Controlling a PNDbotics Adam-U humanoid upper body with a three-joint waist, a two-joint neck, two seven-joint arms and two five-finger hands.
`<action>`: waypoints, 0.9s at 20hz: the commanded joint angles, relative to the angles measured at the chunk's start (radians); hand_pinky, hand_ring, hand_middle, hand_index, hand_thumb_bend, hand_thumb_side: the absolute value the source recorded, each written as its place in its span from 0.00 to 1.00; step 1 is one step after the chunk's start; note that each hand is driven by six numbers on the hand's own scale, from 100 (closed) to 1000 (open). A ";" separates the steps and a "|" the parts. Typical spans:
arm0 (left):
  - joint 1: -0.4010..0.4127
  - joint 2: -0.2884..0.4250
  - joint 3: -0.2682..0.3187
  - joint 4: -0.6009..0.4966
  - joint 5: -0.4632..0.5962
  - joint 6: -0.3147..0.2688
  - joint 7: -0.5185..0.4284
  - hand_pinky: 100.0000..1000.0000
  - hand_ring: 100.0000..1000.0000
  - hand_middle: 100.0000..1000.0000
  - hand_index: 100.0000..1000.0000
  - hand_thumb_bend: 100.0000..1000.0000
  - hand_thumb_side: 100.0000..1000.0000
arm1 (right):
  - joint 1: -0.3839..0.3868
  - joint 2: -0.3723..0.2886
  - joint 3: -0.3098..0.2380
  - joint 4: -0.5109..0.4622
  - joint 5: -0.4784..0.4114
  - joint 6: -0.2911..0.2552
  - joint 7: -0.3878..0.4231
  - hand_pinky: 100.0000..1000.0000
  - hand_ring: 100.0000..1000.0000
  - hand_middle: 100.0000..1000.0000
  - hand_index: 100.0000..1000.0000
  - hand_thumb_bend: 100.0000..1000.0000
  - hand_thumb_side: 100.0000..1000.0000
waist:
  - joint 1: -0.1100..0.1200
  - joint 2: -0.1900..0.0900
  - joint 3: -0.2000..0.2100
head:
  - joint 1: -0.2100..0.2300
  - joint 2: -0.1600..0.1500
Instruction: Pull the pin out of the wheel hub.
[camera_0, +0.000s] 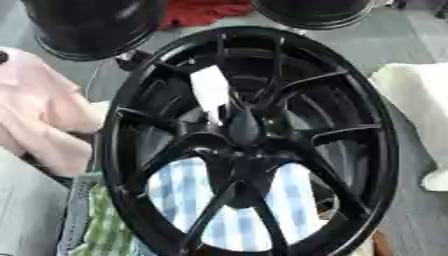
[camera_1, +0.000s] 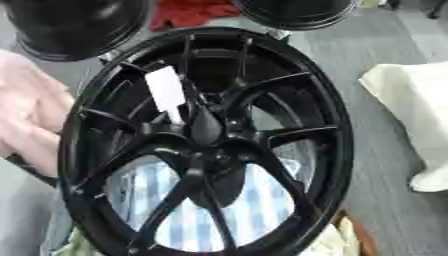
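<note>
Grey floor and cloths lay behind the black wheel (camera_0: 249, 145), which filled both views. Neither robot hand showed, so the fingers' state could not be told. At the hub (camera_1: 206, 132) stood a dark pin (camera_1: 203, 125), a white tag (camera_1: 166, 97) beside it. Risk: dark pin on black spokes could be missed, or the tag grabbed instead

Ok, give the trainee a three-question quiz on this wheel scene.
1. True or false: a robot hand is touching the black wheel.
2. What colour is the flat tag standing near the hub?
3. Seen through the lower spokes is: A) the checked blue and white cloth B) bare wood C) red cloth.

Key: 1 false, no robot hand shows; 2 white; 3 A.
</note>
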 joint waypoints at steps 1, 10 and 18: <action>-0.002 0.055 0.003 -0.020 -0.013 -0.017 -0.004 0.83 0.59 0.60 0.74 0.00 0.65 | 0.003 -0.013 -0.004 -0.008 0.005 -0.003 0.001 0.77 0.68 0.62 0.64 0.00 0.19 | 0.006 -0.017 0.004 | -0.009 -0.006; 0.016 0.269 -0.011 -0.020 -0.144 -0.143 -0.127 0.83 0.61 0.65 0.76 0.00 0.56 | 0.009 -0.027 -0.008 -0.008 0.040 0.006 -0.021 0.77 0.68 0.62 0.64 0.00 0.20 | 0.045 -0.015 0.019 | -0.048 0.011; -0.017 0.456 -0.028 -0.020 -0.245 -0.107 -0.151 0.82 0.63 0.66 0.78 0.00 0.53 | 0.012 -0.020 -0.004 -0.008 0.056 0.012 -0.031 0.77 0.68 0.62 0.64 0.00 0.20 | 0.045 -0.013 0.021 | -0.064 0.016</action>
